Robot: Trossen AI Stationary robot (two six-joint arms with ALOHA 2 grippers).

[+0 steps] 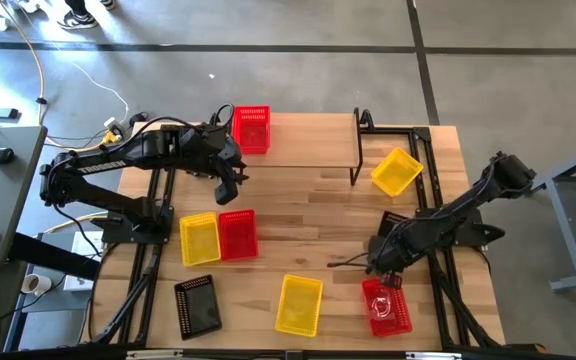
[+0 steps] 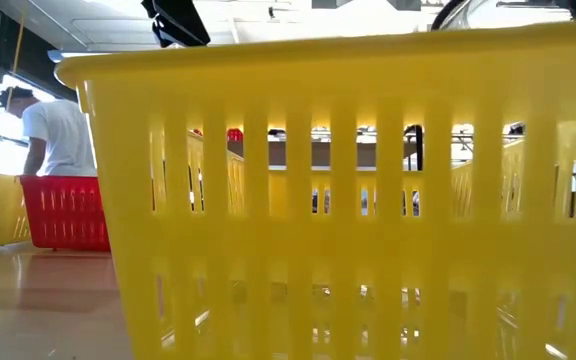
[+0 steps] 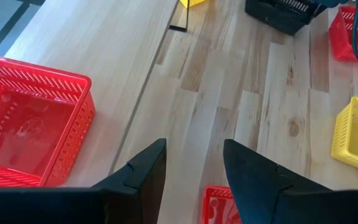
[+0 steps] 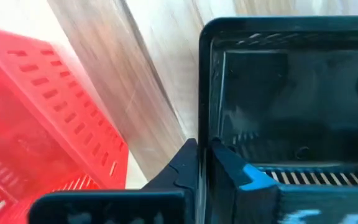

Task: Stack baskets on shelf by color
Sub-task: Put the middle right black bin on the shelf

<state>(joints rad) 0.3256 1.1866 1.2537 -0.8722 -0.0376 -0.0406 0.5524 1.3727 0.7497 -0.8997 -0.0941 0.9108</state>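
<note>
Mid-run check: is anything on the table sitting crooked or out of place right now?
The yellow basket near the table's far right corner sits turned diagonally, while the red basket on the shelf lies square. A second yellow basket blocks nearly the whole low view.

No legible text, label, brand, number or sign was recorded in any of the four views. The baskets, among them the red basket (image 1: 252, 129) on the shelf (image 1: 308, 140) and the yellow basket (image 2: 368, 200) filling the low view, carried only moulded slots and perforations, with no lettering. The dark arms, the wooden table (image 1: 308, 215) and the white shirt of the person (image 2: 60, 135) in the background likewise bore no readable marking.
</note>
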